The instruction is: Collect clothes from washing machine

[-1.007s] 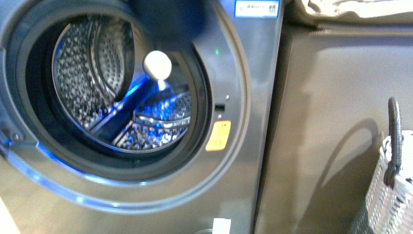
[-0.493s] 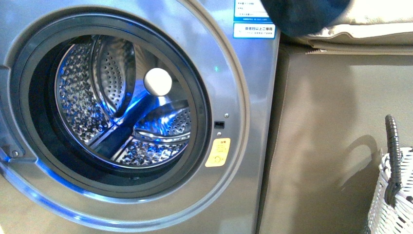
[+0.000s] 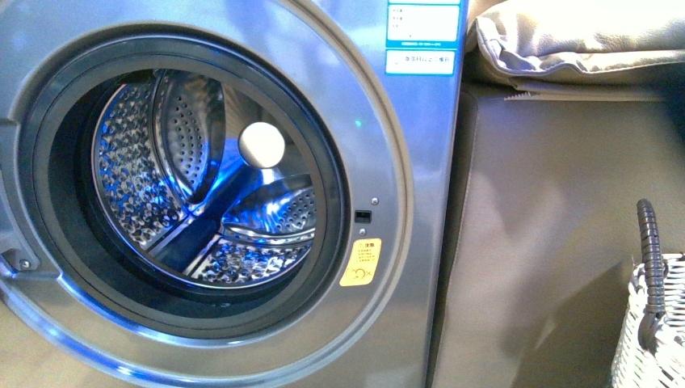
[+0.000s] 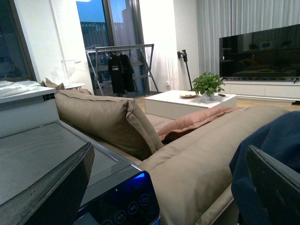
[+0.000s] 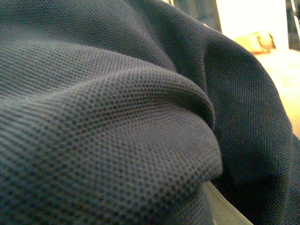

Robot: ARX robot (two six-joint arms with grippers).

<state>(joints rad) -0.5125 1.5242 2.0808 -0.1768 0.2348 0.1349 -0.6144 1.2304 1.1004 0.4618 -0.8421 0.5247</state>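
The grey washing machine (image 3: 404, 162) fills the left of the front view, its round porthole open on the perforated steel drum (image 3: 153, 170); no fabric shows inside. The dark navy clothes fill the right wrist view (image 5: 117, 117) and hide my right gripper's fingers, which are shut on them. The clothes also show in the left wrist view (image 4: 274, 136), hanging over the tan sofa beside the machine's black control panel (image 4: 117, 206). My left gripper (image 4: 169, 154) is open and empty, held above the machine's top. Neither gripper shows in the front view.
A tan sofa (image 3: 557, 210) with a cushion (image 3: 565, 36) stands right of the machine. A grey-and-white woven basket (image 3: 658, 331) sits at the lower right. Beyond the sofa are a white coffee table (image 4: 183, 101) and a clothes rack (image 4: 122, 70).
The navy clothes moved from in front of the porthole's top, up and to the right over the sofa, then to the right edge of the front view. The view shifted slightly.
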